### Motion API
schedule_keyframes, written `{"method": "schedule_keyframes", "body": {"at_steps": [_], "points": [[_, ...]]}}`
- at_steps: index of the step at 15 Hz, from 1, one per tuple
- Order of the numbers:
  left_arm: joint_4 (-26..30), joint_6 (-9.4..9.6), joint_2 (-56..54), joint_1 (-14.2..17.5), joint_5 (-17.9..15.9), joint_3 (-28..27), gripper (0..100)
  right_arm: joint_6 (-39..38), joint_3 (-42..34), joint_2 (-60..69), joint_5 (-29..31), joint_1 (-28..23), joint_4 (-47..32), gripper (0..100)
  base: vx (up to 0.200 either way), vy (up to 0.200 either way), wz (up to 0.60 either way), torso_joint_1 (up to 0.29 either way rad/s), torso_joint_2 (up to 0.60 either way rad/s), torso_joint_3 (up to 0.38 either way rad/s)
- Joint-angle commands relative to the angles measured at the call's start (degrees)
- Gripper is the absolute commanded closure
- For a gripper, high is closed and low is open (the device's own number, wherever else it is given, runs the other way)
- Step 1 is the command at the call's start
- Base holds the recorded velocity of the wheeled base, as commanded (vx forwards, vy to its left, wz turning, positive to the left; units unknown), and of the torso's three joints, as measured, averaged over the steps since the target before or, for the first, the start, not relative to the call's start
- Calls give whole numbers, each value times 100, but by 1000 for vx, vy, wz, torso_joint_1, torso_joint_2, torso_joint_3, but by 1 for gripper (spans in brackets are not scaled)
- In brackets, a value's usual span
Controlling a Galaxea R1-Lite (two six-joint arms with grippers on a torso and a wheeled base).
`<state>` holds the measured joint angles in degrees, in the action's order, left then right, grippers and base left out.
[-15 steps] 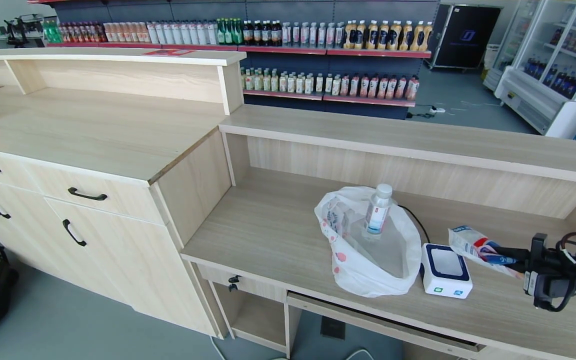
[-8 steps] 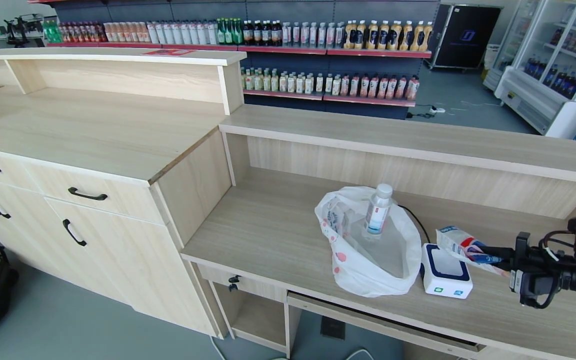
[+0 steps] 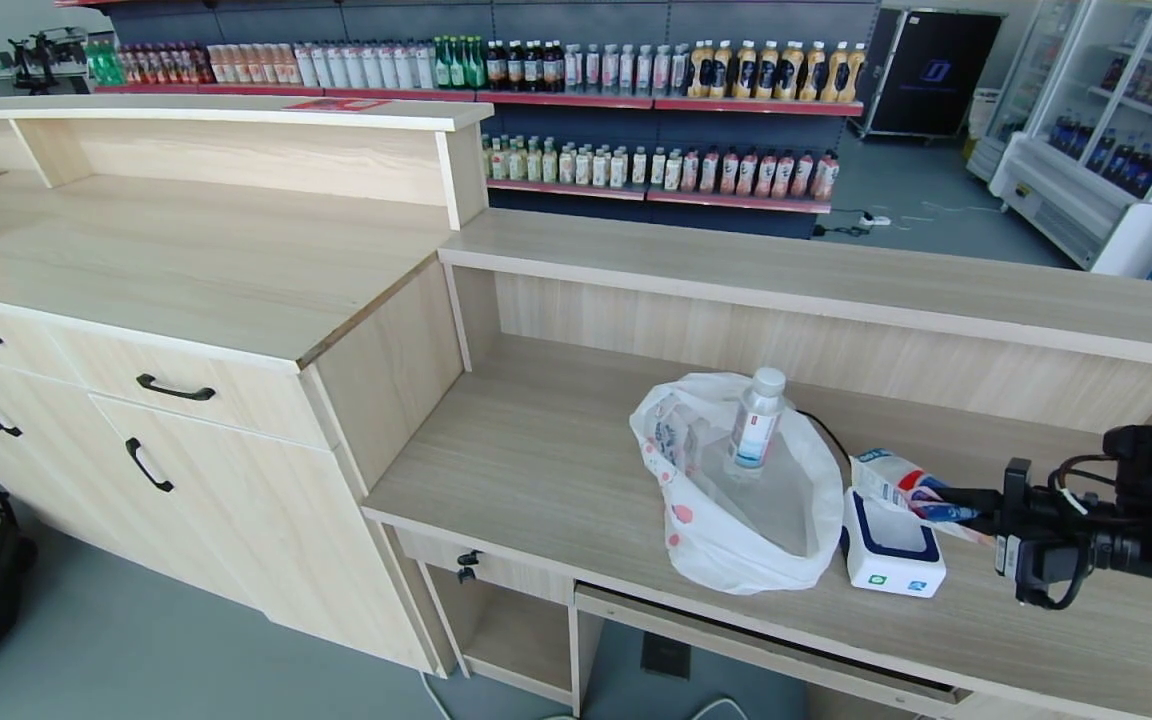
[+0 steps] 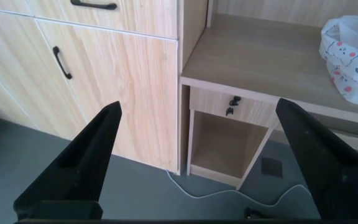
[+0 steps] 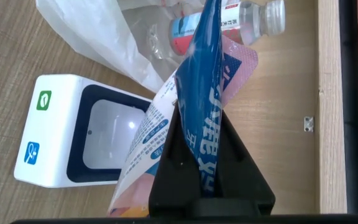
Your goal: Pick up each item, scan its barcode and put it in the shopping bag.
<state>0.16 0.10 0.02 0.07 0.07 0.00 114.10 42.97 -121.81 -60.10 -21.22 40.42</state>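
Observation:
My right gripper is shut on a blue, white and red snack packet, held just above the far edge of the white barcode scanner. In the right wrist view the packet hangs between the fingers over the scanner's glass window. Left of the scanner lies the open white shopping bag with a clear water bottle standing in it. My left gripper is open and hangs high above the grey floor, in front of the cupboard doors.
A black cable runs behind the bag to the scanner. The desk's raised back wall stands close behind the items. A higher counter with drawers is on the left. Drink shelves line the room behind.
My right gripper has carried the packet leftward, from beside the scanner to over its far edge. Bag, bottle and scanner have stayed put.

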Motion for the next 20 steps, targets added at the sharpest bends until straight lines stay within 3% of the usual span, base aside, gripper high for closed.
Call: {"method": "schedule_keyframes", "body": {"at_steps": [1, 12, 14, 16, 19, 20], "points": [[-7, -1, -2, 1, 1, 0, 0, -2, 18, -89, -2, 57, 1, 100, 0, 0, 0, 0, 0, 0], [2, -1, -2, 1, 1, 0, 0, -11, 212, -229, -2, 66, 1, 100, 0, 0, 0, 0, 0, 0], [-7, -1, -2, 1, 1, 0, 0, -239, 247, 201, 16, 57, -105, 100, 0, 0, 0, 0, 0, 0], [-7, -1, -2, 1, 1, 0, 0, -925, 89, 1124, 218, 13, -474, 100, 0, 0, 0, 0, 0, 0], [-7, -1, -2, 1, 1, 0, 0, -3834, -351, 3128, 455, -1121, -1028, 100, 0, 0, 0, 0, 0, 0], [-7, -1, -2, 1, 1, 0, 0, -4555, -474, 3409, 631, -1209, -1124, 100, 0, 0, 0, 0, 0, 0]]}}
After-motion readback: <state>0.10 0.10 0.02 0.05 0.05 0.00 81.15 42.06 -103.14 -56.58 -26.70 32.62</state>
